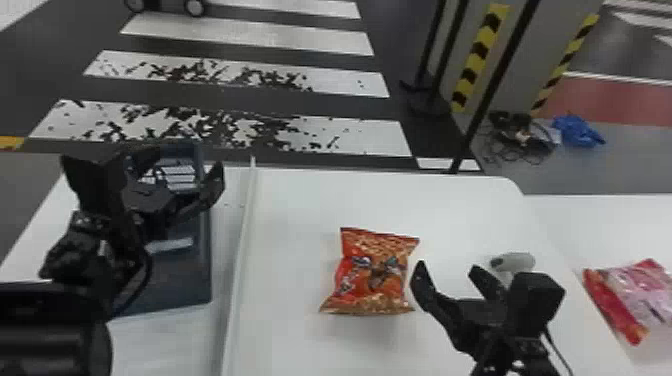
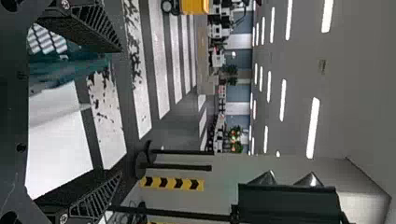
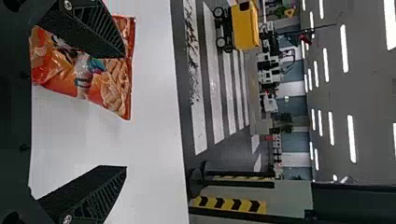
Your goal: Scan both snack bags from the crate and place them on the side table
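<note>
Seems about half done, with the pink snack bag (image 1: 635,297) on the side table (image 1: 595,220). Leaves, probably, scanning and transferring the orange snack bag (image 1: 372,275), on the main table (image 1: 295,225) beside the unclenched, empty right gripper (image 1: 447,267). Has the left gripper (image 1: 145,164) spread, empty, over the crate (image 1: 207,270).

Crate (image 1: 205,265) left, bag (image 1: 375,275) centre, second bag (image 1: 637,295) right

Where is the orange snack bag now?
In the head view, the orange snack bag lies on the white table, just to the left of the robot's open right gripper.
</note>
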You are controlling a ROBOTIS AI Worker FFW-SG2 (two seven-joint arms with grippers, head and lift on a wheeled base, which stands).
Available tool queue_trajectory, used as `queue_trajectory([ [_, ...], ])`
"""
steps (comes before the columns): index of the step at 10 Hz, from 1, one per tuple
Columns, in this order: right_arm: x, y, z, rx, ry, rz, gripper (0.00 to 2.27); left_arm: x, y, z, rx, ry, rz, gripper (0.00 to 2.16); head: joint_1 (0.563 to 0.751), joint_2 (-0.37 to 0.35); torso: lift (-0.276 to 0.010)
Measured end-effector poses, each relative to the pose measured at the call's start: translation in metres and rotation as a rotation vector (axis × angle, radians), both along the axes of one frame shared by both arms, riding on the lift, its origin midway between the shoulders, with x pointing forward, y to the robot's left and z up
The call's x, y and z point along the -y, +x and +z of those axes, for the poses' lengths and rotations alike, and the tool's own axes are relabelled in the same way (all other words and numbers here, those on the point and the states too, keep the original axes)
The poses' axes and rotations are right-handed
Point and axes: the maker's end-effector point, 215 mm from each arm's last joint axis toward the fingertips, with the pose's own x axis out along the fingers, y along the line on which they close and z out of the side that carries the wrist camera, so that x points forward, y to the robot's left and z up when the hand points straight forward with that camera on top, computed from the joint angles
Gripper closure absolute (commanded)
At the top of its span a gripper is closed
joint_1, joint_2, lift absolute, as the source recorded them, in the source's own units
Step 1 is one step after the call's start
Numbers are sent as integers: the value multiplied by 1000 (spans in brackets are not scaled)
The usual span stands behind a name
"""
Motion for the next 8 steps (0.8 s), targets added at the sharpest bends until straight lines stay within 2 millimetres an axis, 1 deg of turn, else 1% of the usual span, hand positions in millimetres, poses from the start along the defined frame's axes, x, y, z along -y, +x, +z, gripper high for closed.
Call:
queue_trajectory([
  [1,-11,-5,-9,-68,57,31,73,-18,-5,-7,-3,12,63,83,695,-83,-98],
  [2,-19,-11,-14,-125,104,53,73,-30,-11,-13,-10,16,94,83,695,-56,-98],
  [4,-28,-23,-21,-237,176,81,73,-48,-24,-15,-15,8,128,87,695,-27,-98],
  [6,-33,-29,-33,-356,241,109,73,-59,-33,-19,-23,9,148,87,695,-3,-98],
  [8,-36,-30,-42,-459,306,130,66,-62,-38,-26,-37,13,148,87,695,4,-98],
])
